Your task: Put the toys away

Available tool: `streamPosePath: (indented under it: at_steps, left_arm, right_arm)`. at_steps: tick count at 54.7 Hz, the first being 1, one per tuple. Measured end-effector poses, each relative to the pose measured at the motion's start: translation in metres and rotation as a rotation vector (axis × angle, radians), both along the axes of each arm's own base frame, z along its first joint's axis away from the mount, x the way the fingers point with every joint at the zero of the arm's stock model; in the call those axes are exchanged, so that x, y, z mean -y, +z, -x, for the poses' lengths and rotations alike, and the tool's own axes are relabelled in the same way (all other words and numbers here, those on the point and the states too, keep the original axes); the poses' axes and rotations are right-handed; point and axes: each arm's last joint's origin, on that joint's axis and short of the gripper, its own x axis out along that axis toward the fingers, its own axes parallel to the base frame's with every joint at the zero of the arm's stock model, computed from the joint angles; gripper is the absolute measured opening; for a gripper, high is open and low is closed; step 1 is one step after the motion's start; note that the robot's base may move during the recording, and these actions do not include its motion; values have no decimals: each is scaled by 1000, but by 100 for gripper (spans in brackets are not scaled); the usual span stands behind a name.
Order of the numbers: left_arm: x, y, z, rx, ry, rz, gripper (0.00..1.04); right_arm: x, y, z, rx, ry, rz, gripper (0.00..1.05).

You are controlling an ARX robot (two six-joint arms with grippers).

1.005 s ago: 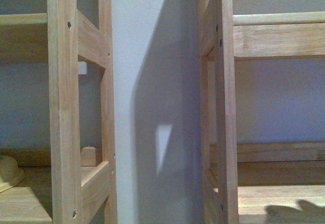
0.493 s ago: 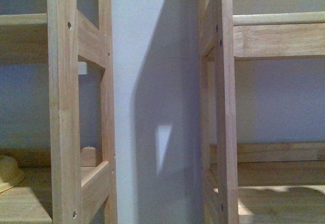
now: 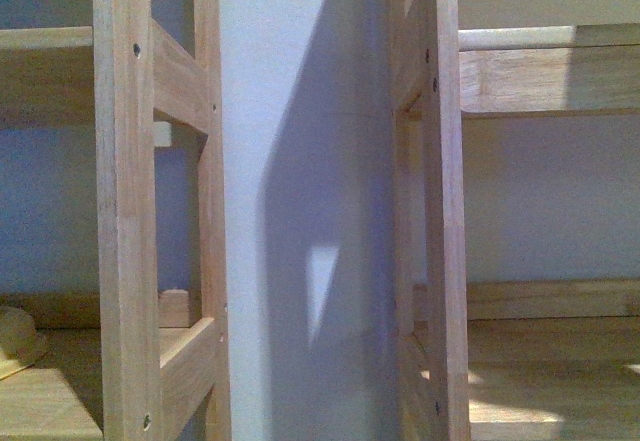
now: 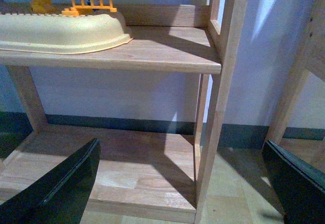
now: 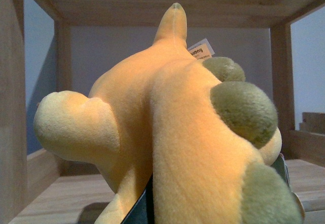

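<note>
Setting: pale wall [image 3: 300, 111] behind two wooden shelf units, the left unit [image 3: 125, 261] and the right unit [image 3: 440, 211].

Left gripper [image 4: 183, 183]: two dark fingers [image 4: 66, 183] spread wide, holding nothing, before a low shelf board [image 4: 127, 163].

Upper shelf [image 4: 152, 56]: one cream hat-shaped object [image 4: 61, 31], one orange toy fence [image 4: 94, 3].

Plush toy [image 5: 172, 127]: one, orange-yellow, soft, olive-green patches, pointed tip, white tag [image 5: 201, 48]; fills the right wrist view inside a shelf bay. Right gripper's jaws hold it.
</note>
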Motion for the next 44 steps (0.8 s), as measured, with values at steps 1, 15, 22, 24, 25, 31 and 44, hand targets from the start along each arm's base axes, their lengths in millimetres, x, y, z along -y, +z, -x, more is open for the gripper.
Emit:
streamPosePath:
  at_steps: [1,15,22,24,25,31,44]
  left_arm:
    - [0,0,0,0,0,0,98]
    - [0,0,0,0,0,0,98]
    - [0,0,0,0,0,0,98]
    - [0,0,0,0,0,0,98]
    - [0,0,0,0,0,0,98]
    - [0,0,0,0,0,0,98]
    - [0,0,0,0,0,0,98]
  right_arm:
    - [1,0,-3,-4,2,-2,7]
    - [9,11,-75,-40,88,-76,7]
    - [6,19,-98,-36,116,-95,7]
    - [5,21,-105,-39,122,-100,7]
    - [5,21,-107,-40,123,-101,7]
    - [5,23,-136,-62,146,-139,7]
    - [2,15,-179,-112,183,-210,7]
